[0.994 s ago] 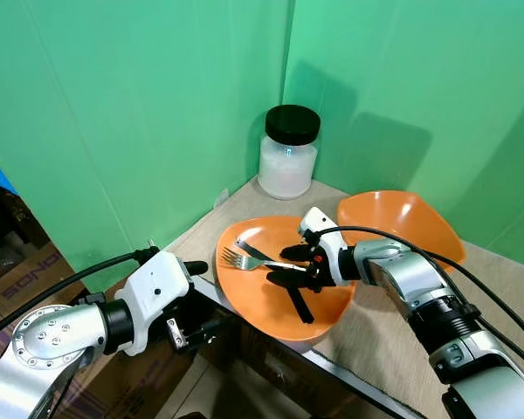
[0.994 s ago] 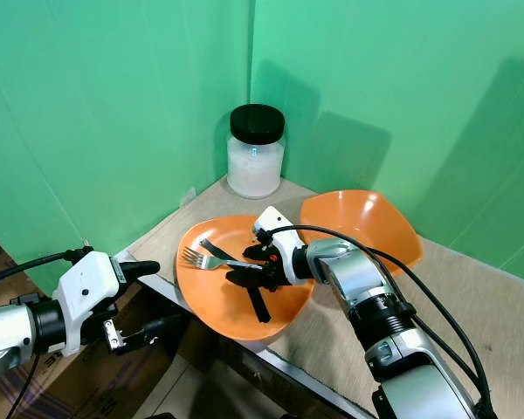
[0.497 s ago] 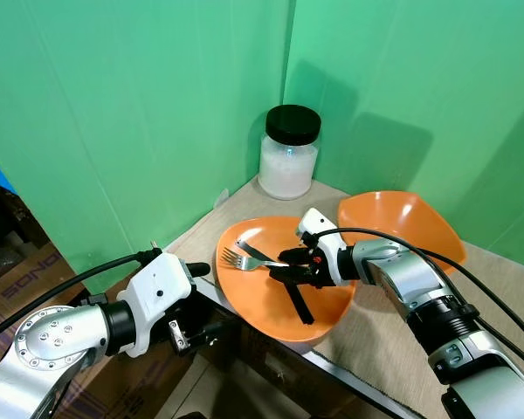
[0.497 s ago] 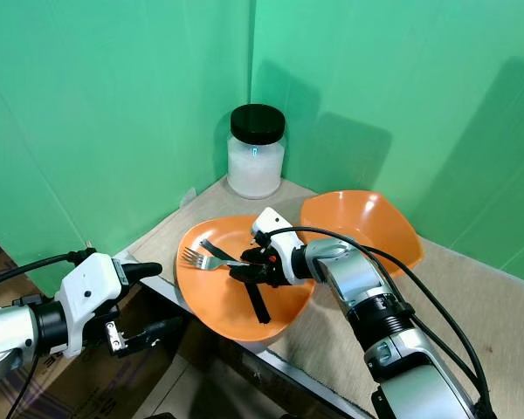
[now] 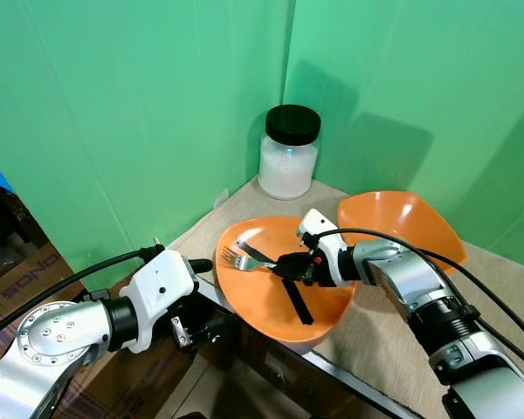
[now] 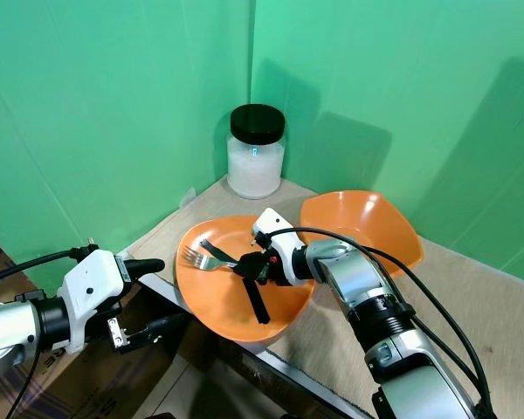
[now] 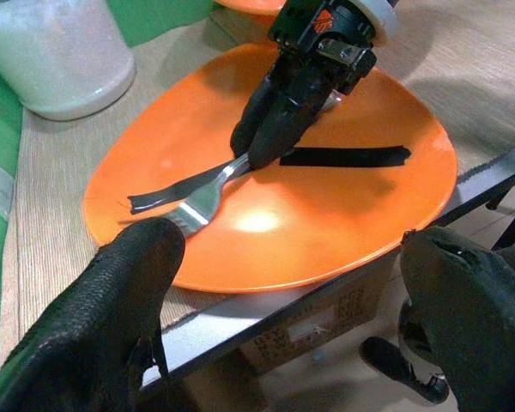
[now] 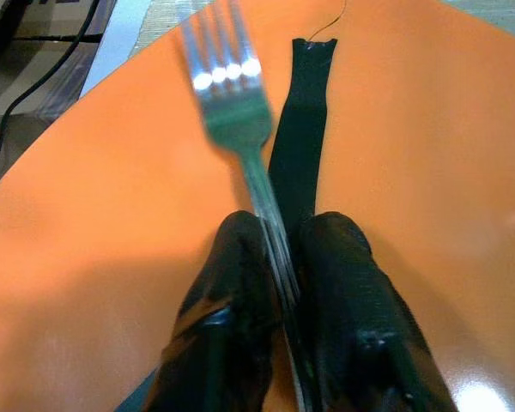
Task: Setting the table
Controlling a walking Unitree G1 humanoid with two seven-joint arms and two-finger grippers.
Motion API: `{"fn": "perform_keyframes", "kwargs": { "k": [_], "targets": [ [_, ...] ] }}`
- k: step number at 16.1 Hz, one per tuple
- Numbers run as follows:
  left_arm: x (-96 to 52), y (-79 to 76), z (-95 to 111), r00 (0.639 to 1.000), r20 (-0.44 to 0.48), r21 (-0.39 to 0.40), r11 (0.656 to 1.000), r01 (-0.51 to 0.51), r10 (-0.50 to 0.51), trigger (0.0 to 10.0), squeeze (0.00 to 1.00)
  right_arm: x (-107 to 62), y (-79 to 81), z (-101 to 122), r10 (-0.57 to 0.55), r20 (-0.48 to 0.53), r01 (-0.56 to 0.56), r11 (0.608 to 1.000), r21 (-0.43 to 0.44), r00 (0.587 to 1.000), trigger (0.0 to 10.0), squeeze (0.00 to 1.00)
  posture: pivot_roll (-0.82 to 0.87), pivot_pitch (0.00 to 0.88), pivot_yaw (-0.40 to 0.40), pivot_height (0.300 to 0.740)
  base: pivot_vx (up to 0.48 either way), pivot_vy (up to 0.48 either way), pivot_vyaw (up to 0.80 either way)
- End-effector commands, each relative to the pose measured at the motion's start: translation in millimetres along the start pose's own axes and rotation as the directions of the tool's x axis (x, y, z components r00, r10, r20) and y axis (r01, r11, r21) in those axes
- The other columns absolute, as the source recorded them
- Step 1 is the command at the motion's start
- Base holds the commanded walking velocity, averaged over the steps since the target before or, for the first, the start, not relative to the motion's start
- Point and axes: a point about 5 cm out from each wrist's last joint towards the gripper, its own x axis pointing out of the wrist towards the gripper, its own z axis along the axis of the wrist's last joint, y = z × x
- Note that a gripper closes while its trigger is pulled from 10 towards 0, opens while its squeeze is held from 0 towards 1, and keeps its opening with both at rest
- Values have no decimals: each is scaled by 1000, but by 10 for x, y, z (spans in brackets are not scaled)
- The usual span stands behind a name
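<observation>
Since the fork (image 8: 240, 129) is pinched by its handle in the right gripper (image 5: 290, 265), its tines are kept ahead, above the orange plate (image 5: 253, 297); the left gripper (image 7: 283, 335) is held spread off the table edge (image 5: 332, 362).

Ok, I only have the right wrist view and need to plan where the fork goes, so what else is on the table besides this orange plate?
Observer: An orange bowl sits beyond the orange plate, on the robot's right.
Operator: Anything near the wall?
Observer: A black-lidded jar of white contents stands in the corner.
Operator: Where is the left pincer?
Observer: The left pincer is open, off the table edge to the left of the plate, while the right pincer grips the fork.
</observation>
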Motion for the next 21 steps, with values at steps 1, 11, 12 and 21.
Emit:
{"fn": "perform_keyframes", "kwargs": {
  "k": [1, 11, 12, 21],
  "targets": [
    [18, -1, 11, 1000, 3, 8, 1000, 4, -4, 10000, 475, -34, -17, -43, -14, -5, 14, 1000, 19, 1000, 0, 0, -16, 9, -30, 740, 0, 0, 0],
    [38, -16, 124, 998, 64, 11, 1000, -26, 25, 10000, 478, -478, -17, 393, -137, 314, 99, 986, 133, 939, 0, 0, 8, 0, -58, 740, 0, 0, 0],
    [38, -16, 164, 995, 91, 4, 999, -51, 50, 10000, 475, -597, -4, 428, -175, 353, 128, 980, 153, 919, 0, 0, 11, 0, -66, 740, 0, 0, 0],
    [260, 188, 464, 848, 241, -119, 882, -456, 472, 10000, 471, -1090, 458, 773, -460, 699, 256, 887, 384, 547, 10000, 0, -6, 0, -73, 740, 0, 0, 0]
  ]
}}
